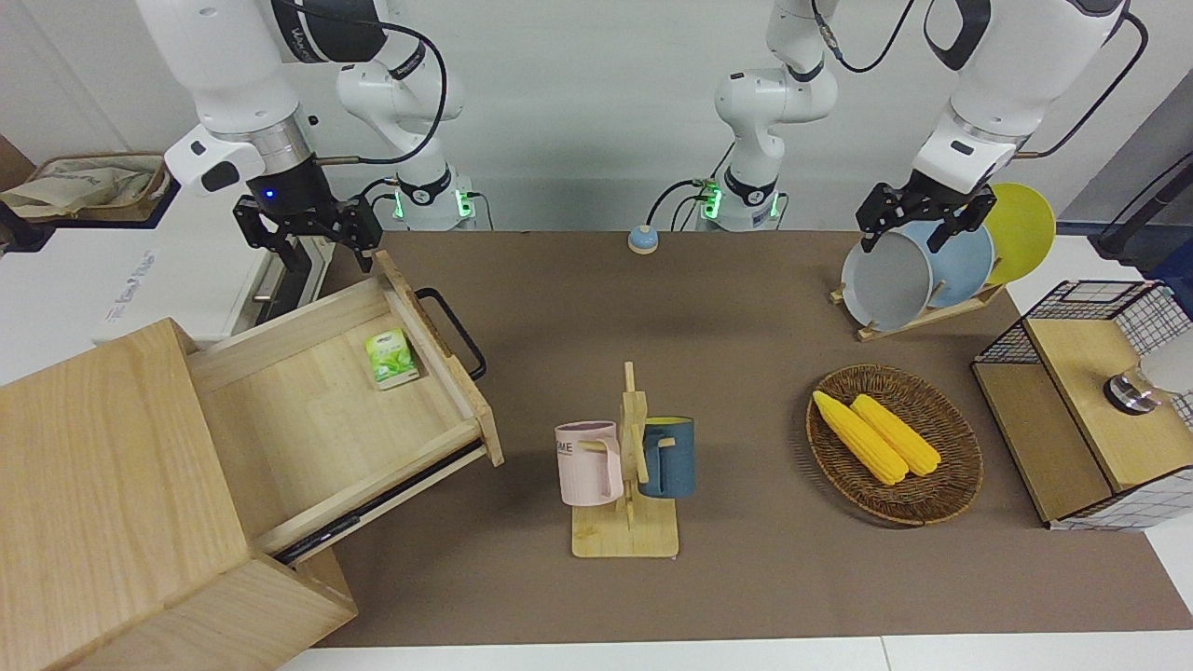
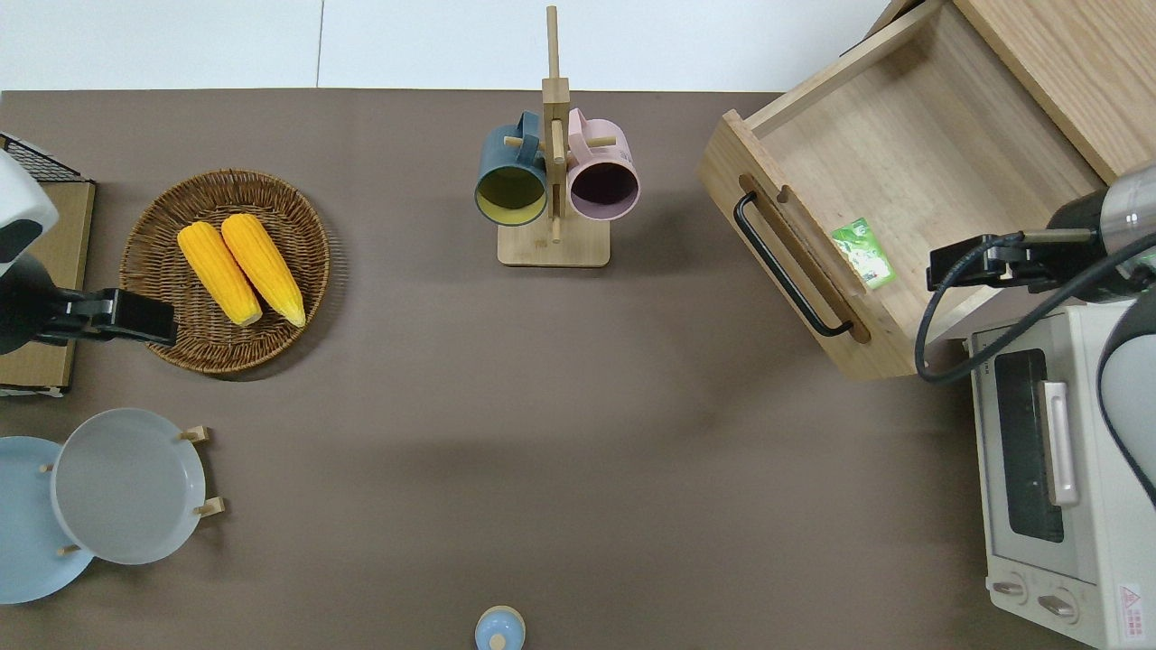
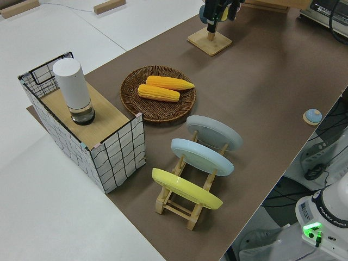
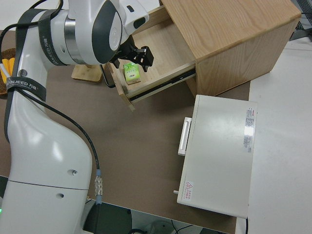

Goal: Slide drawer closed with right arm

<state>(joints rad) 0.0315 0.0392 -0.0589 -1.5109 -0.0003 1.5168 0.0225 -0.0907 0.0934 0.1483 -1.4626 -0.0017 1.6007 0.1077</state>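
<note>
The drawer (image 1: pixel 308 410) stands pulled well out of the pale wooden cabinet (image 1: pixel 102 466), its black loop handle (image 1: pixel 457 326) facing the middle of the table. A green packet (image 1: pixel 390 358) lies inside, against the front panel. My right gripper (image 1: pixel 320 244) is open and empty, up in the air over the drawer's corner nearest the robots. In the overhead view the drawer (image 2: pixel 912 171) and its handle (image 2: pixel 786 266) show plainly. In the right side view the gripper (image 4: pixel 136 54) hangs just above the packet (image 4: pixel 130 73). My left arm is parked.
A white toaster oven (image 2: pixel 1048 460) stands beside the drawer, nearer to the robots. A mug rack (image 1: pixel 626 466), a corn basket (image 1: pixel 895 443), a plate rack (image 1: pixel 923 270), a wire-and-wood box (image 1: pixel 1090 401) and a small blue knob (image 1: pixel 643 239) are on the brown mat.
</note>
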